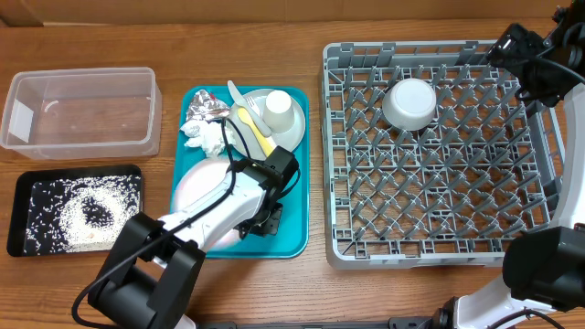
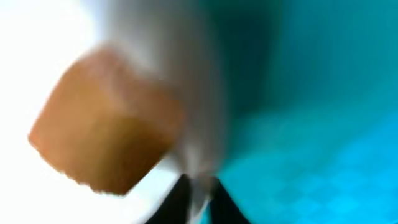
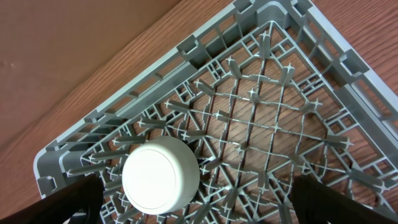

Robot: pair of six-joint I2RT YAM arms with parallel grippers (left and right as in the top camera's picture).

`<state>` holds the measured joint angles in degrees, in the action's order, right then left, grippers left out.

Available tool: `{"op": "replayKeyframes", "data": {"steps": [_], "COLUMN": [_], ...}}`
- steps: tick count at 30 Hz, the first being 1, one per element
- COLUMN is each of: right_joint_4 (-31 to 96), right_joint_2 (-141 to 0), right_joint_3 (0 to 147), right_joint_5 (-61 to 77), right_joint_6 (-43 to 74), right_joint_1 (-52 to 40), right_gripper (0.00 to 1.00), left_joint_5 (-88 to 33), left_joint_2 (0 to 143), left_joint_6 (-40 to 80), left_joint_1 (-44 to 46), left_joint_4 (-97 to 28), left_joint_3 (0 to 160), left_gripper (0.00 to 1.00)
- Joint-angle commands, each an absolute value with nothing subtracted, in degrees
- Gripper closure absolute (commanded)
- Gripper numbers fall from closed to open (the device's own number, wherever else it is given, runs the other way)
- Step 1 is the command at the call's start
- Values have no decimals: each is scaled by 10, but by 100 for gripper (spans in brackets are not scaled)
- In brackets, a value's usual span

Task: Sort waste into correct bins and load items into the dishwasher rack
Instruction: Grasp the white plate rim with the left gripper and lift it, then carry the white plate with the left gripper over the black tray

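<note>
Two right fingers (image 3: pixel 348 202) wide apart (empty); small white bowl (image 3: pixel 160 175) below.

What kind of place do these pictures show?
Probably a tabletop robot test setup, not a real kitchen: a grey dishwasher rack stands directly on a wooden table, and a teal tray, a clear tub and a black tray lie on the same table.

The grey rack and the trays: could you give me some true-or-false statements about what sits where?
1. A white bowl sits in the grey rack. True.
2. The black tray holds rice. True.
3. The crumpled napkin is in the rack. False: it lies on the teal tray.
4. The foil ball lies on the black tray. False: it is on the teal tray.
5. The right claw grips the bowl. False: it is open, holding nothing.
</note>
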<state>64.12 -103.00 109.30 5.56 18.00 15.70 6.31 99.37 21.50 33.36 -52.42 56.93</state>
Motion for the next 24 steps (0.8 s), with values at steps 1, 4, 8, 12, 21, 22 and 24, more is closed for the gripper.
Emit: {"op": "replayKeyframes", "data": {"steps": [1,4,8,12,21,22,24], "right_joint_4": [639,639,639,639,639,639,639], "right_joint_2": [-1011,-1011,-1011,-1011,-1010,-1010,-1011], "right_joint_3": [1099,1099,1099,1099,1099,1099,1099], "right_joint_5": [50,50,50,50,50,50,50], "right_joint_6": [182,182,183,182,182,182,182], "right_joint_1": [158,158,158,158,158,158,158], "right_gripper": [0,0,0,0,0,0,0], "left_joint_5": [59,53,48,44,44,44,44], "left_joint_2": [984,984,984,983,983,983,983], "left_joint_6": [219,219,223,235,241,243,247], "left_joint_1": [334,334,334,334,334,334,334], "left_joint_4": [-529,-533,-545,-569,-634,-644,-662], "left_joint_3": [563,564,566,585,664,675,695], "left_gripper": [96,96,96,96,96,96,96]}}
